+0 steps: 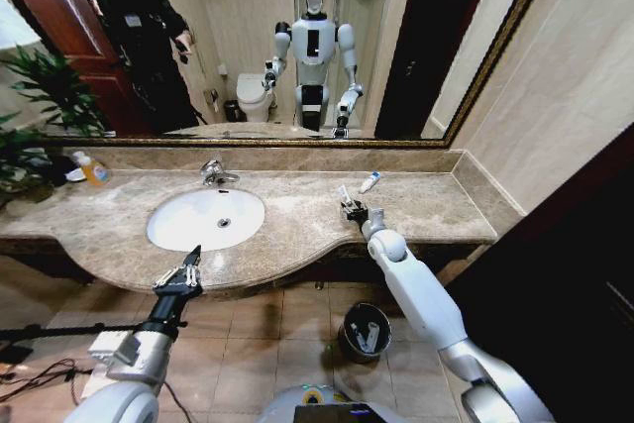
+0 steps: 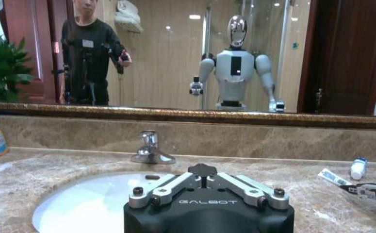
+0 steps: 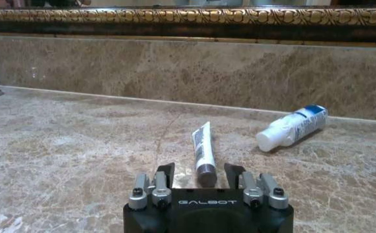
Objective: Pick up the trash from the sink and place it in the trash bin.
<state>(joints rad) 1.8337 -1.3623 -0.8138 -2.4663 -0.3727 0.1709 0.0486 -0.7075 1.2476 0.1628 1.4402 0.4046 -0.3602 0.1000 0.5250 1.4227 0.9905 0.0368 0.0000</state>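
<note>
A white tube (image 3: 203, 148) with blue marks lies on the marble counter right of the sink (image 1: 178, 230). My right gripper (image 3: 199, 171) is open and low over the counter, with a finger on each side of the tube's dark cap end. The same tube (image 1: 345, 194) and right gripper (image 1: 350, 209) show in the head view. A small white bottle with a blue end (image 3: 292, 128) lies a little farther back. The trash bin (image 1: 348, 336) stands on the floor below the counter, with white items inside. My left gripper (image 1: 194, 257) is shut at the counter's front edge before the sink.
A chrome tap (image 1: 216, 174) stands behind the basin. A yellow-orange soap bottle (image 1: 93, 170) and a green plant (image 1: 40, 96) are at the far left. The mirror's gilt frame (image 3: 194, 17) and a marble backsplash (image 3: 174, 63) close off the back.
</note>
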